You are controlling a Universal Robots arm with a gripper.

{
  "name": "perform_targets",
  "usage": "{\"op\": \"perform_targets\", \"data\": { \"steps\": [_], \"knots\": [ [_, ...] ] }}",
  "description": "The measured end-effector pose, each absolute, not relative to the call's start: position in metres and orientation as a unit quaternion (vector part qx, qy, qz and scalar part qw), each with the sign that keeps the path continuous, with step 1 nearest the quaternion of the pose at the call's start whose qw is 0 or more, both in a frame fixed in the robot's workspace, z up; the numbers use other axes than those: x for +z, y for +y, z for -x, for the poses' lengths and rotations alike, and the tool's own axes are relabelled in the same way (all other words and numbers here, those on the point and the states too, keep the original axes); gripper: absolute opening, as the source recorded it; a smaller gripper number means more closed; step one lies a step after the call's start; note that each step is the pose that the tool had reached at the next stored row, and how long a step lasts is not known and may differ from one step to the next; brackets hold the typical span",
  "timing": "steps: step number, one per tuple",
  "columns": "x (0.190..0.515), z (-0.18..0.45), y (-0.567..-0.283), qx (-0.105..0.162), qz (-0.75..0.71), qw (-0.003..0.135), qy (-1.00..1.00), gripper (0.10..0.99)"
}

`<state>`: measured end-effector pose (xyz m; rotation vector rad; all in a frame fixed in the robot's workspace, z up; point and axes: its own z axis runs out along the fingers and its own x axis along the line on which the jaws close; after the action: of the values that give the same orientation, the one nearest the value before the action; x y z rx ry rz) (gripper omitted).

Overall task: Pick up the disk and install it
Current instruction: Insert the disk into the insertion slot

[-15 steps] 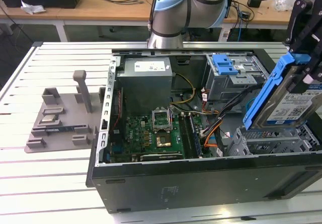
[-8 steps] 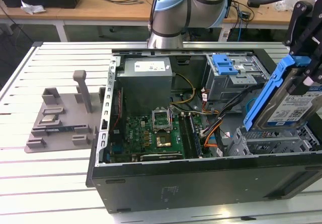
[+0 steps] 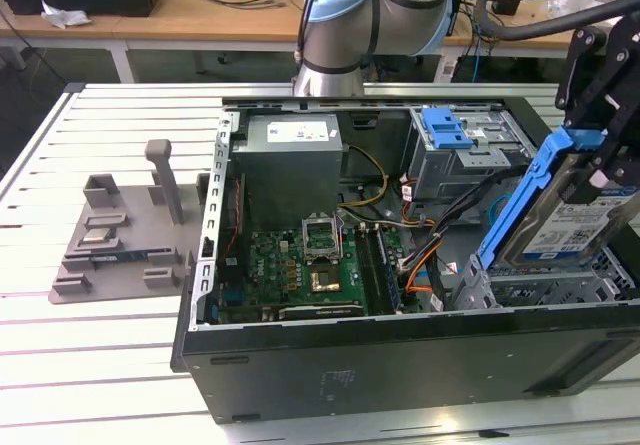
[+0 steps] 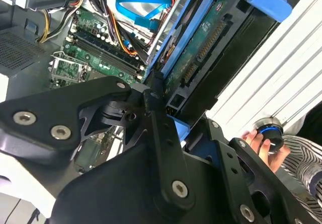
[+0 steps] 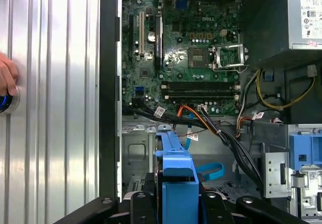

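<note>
1. Holding the disk [image 3: 568, 227], a flat silver-grey hard drive with a white-and-blue label and a blue plastic carrier frame, my gripper [image 3: 606, 160] has its jaws clamped on the drive's upper end.
2. The disk hangs tilted, label up, at the exterior view's right end of the open black computer case [image 3: 400, 370]. Its lower end is close to the grey metal drive bay [image 3: 545, 290]; I cannot tell whether they touch.
3. In the second wrist view, the disk [image 4: 206, 53] shows its green circuit-board underside between my black fingers [image 4: 157, 114].
4. In the first wrist view, the blue frame [image 5: 176, 181] points towards the green motherboard [image 5: 191, 53].
5. A grey boxy power supply [image 3: 290, 160] lies deeper in the case, beside a blue plastic latch [image 3: 446, 127] on a metal cage.
6. Outside the case, a grey fixture tray [image 3: 110, 250] rests on the white slatted table [image 3: 100, 365].
7. A person's hand [image 4: 259, 142] rests on a blue-ringed knob [image 4: 267, 131] on the table.
</note>
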<state>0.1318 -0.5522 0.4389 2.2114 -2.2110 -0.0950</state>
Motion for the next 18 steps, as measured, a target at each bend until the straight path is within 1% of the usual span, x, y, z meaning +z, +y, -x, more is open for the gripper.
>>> {"op": "perform_targets", "data": {
  "steps": [15,18],
  "knots": [
    [0.392,-0.132,-0.552,-0.030,-0.707,0.007,-0.707,0.369],
    [0.390,-0.132,-0.552,-0.030,-0.707,0.007,-0.707,0.369]
  ]
}}
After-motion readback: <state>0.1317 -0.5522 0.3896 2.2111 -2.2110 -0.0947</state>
